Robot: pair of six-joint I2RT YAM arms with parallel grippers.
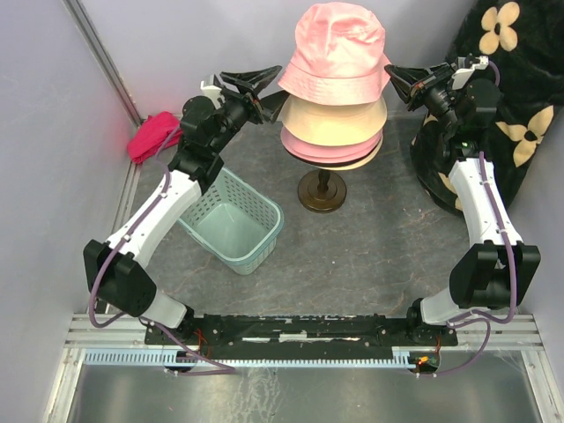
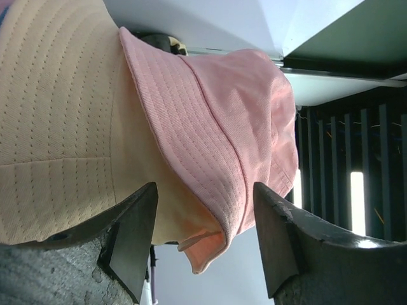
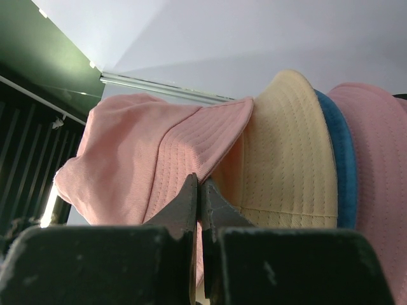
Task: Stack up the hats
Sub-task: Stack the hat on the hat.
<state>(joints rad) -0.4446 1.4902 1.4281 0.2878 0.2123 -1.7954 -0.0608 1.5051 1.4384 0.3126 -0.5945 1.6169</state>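
Top external view takes in the whole stack. A soft pink fabric bucket hat [image 1: 335,48] sits tilted on top, over a beige fabric bucket hat [image 1: 335,117], a second pink hat [image 1: 328,146] and a pale cream brim [image 1: 363,159] at the bottom. All are carried on a dark round-footed stand [image 1: 322,192] at the back middle of the grey table [image 1: 370,256]. That is four layers counted here, two pink and two pale.

Only this view shows the one teal plastic lattice basket [image 1: 233,220] beside the left arm, the one magenta-red cloth bundle [image 1: 152,137] by the left wall, and the black cloth with cream flowers [image 1: 520,79] on the right.

The right wrist view shows something the top view hides: a blue hat [image 3: 341,159], its brim sandwiched between the beige hat and the lower pink one. Four hats count here too: two pink, one beige, one blue. The right gripper [image 3: 200,190] is clenched, its tips meeting at the edge of the top pink hat's brim. I cannot tell whether fabric is pinched between them.

The left wrist view shows mainly two hats, beige and pink, with slivers of the blue hat and the lower pink one at its top left corner. The left gripper [image 2: 205,194] is released, its two fingers [image 2: 133,235] standing wide apart with the lower edge of the pink brim showing between them.
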